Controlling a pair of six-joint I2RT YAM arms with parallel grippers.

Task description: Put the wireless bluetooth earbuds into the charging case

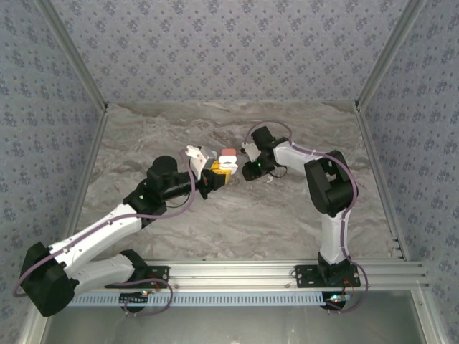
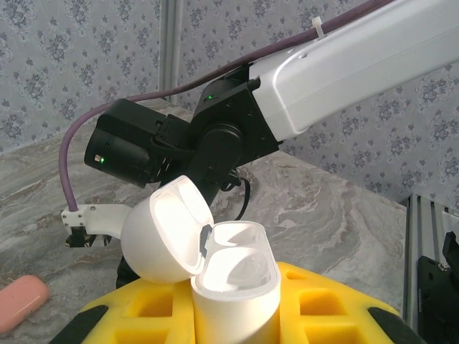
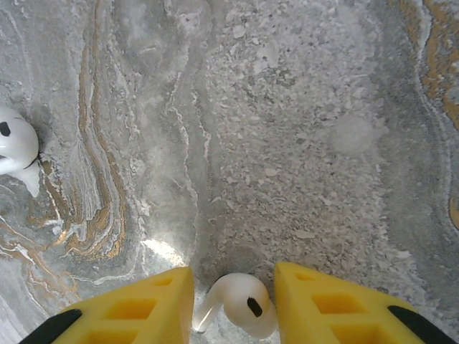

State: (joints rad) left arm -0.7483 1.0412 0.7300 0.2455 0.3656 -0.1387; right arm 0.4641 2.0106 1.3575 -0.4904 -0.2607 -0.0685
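Left gripper (image 2: 233, 297): is clamping an open white charging case (image 2: 240, 261).
Right gripper (image 3: 233, 269): is straddling a glossy white stemmed earbud (image 3: 242, 302); grip unclear.

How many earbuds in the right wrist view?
2, both white. The near earbud lies on the table between the fingers of the right gripper; the far earbud is at the left edge, partly cut off. Others may lie outside the frame.
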